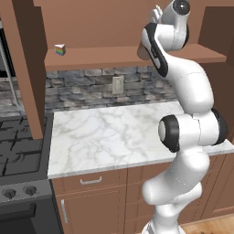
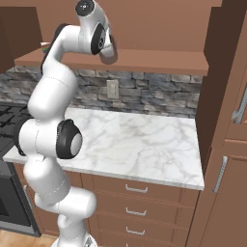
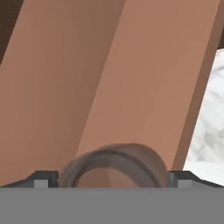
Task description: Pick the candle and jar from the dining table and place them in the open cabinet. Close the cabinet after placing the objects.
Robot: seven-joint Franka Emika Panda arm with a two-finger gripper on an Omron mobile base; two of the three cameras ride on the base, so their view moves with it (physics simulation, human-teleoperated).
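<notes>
With the jar (image 3: 116, 164) at the cabinet shelf (image 1: 114, 57) held between my wide-set fingers (image 3: 43, 178), still gripped, I judge placement not done; next, set it down and release.

A rainbow-striped wedge (image 1: 60, 49) sits above the marble counter (image 1: 114, 132), stove (image 1: 18, 151) alongside.

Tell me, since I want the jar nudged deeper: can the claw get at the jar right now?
Yes. The jar is already gripped by the claw at the cabinet shelf, with the fingers against both sides.
</notes>
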